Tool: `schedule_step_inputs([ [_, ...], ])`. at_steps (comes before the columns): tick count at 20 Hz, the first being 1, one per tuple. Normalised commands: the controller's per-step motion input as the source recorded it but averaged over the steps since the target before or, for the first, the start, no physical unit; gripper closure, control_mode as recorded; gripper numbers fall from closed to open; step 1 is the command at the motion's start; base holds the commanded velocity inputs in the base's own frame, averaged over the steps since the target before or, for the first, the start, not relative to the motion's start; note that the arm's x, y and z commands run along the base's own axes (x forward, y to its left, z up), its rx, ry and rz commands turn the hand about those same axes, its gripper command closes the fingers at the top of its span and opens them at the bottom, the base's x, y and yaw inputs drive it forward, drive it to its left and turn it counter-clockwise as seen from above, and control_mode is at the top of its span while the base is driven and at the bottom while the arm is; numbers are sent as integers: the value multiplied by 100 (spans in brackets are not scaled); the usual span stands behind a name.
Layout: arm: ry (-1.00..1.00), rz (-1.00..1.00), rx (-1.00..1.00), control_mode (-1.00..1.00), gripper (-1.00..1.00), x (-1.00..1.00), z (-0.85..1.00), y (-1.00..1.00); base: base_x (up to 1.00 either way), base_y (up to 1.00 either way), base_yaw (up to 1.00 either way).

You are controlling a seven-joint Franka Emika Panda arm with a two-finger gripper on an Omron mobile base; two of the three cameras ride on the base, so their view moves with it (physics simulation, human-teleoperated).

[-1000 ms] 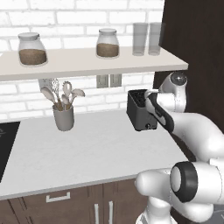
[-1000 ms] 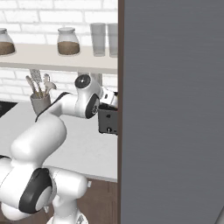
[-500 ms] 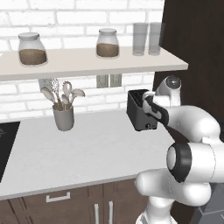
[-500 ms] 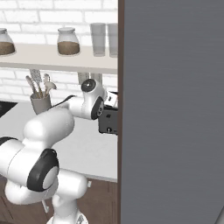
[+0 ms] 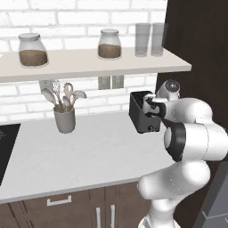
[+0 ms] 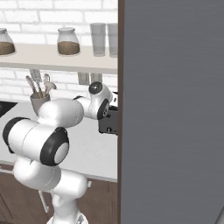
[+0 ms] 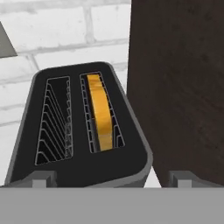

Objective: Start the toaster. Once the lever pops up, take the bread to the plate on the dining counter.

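My hand [image 7: 111, 179] hovers fingers apart over the boxy black toaster [image 7: 78, 131]; golden bread [image 7: 100, 113] fills its right wire-ribbed slot.

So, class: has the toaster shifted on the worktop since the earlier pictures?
No. In the left base view the toaster sits below the wall sockets, right of the utensil cup, as before. Only the arm moved.

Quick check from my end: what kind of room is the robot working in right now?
Most likely a home kitchen: a black toaster with bread in one slot sits on a pale worktop, beside a utensil cup, under a shelf of jars against white brick.
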Motion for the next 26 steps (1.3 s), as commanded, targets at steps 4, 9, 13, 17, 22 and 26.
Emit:
schedule_step_inputs([
  [4, 0, 2, 0, -100, -100, 37, -20, 0, 0, 0, 0],
  [9, 0, 1, 0, -100, -100, 32, -18, 0, 0, 0, 0],
  [13, 0, 1, 0, -100, -100, 42, -19, 0, 0, 0, 0],
  [17, 0, 1, 0, -100, -100, 35, -17, 0, 0, 0, 0],
  [22, 0, 0, 0, -100, -100, 24, -17, 0, 0, 0, 0],
  [26, 0, 0, 0, -100, -100, 23, -29, 0, 0, 0, 0],
])
